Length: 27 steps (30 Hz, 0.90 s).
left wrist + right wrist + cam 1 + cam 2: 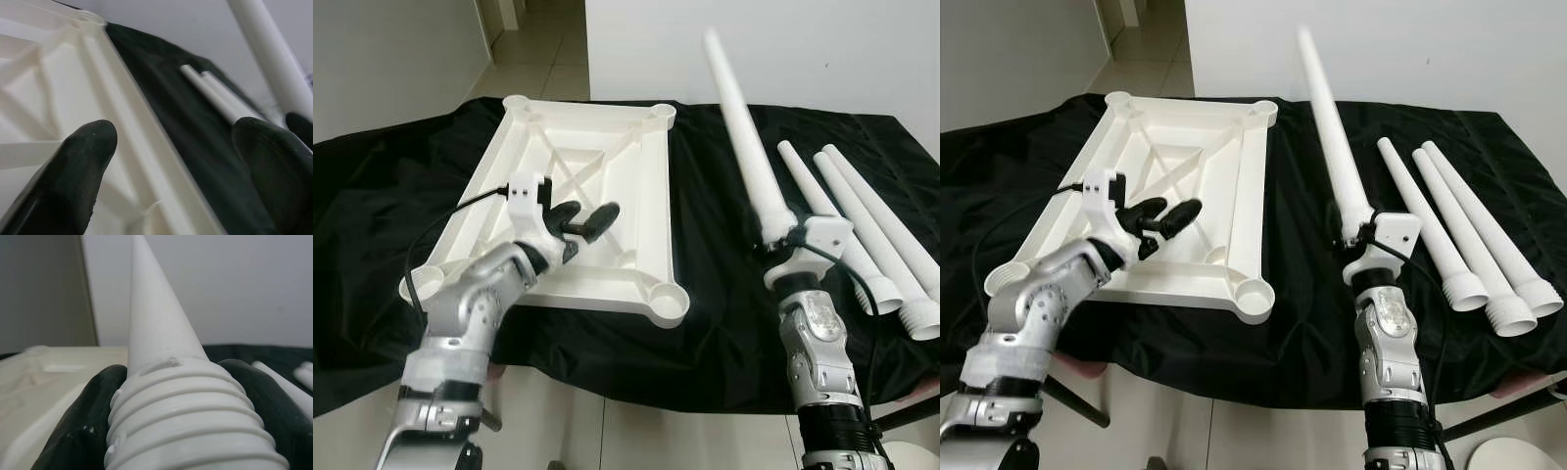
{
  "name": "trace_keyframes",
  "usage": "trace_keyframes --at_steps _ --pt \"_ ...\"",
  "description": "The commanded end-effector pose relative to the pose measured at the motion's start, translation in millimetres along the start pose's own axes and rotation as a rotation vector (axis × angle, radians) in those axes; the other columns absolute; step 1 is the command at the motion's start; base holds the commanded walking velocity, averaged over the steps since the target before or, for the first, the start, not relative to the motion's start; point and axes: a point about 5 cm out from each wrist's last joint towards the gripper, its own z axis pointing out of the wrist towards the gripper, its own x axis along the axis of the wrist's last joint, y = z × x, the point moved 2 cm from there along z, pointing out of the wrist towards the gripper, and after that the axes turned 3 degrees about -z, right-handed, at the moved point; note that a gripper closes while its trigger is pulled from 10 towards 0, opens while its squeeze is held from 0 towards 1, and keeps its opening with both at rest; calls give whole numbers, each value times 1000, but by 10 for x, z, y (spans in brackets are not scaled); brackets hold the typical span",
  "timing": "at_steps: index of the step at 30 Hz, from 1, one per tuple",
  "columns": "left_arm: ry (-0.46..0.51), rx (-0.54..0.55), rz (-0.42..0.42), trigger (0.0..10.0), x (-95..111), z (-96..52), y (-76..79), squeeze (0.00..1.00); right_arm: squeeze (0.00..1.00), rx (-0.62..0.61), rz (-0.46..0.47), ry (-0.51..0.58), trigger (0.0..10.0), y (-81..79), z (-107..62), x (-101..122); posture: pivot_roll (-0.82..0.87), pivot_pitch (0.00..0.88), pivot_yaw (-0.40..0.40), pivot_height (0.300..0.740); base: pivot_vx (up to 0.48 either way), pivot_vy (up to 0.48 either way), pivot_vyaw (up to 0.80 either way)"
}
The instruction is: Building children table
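Observation:
A white table top (651, 225) lies upside down on the black cloth, with a round socket (672, 299) at each corner. My left gripper (590, 217) hovers open just above its near half, nothing between the fingers (73, 171). My right gripper (775, 238) is shut on the threaded end of a white table leg (744, 137), which points up and away, to the right of the table top. In the right wrist view the black fingers (78, 426) clasp the leg's thread (186, 416) on both sides. Three more legs (862, 215) lie side by side at the far right.
The black cloth (724, 323) covers a low surface whose front edge runs just before my arms. A white wall (822, 49) stands behind it, and a tiled floor (538, 59) opens at the back left. A white round object (1518, 455) sits low at the right.

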Motion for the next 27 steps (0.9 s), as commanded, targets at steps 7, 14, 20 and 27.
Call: trace_keyframes --at_steps 7,14,20,27 --pt "-7 -435 -254 10000 309 170 274 0 0 262 51 36 10000 -480 30 33 18 0 16 740 0 0 0" --pt "0 -433 -257 10000 499 357 264 0 0 384 28 57 10000 -708 11 39 0 0 31 740 0 0 0" --pt "-25 -411 -243 10000 559 441 233 0 0 427 6 72 10000 -791 4 48 -4 0 42 740 0 0 0" --pt "43 -343 -296 10000 820 500 151 0 0 465 2 58 10000 -880 -78 -13 4 16 53 740 0 0 0"
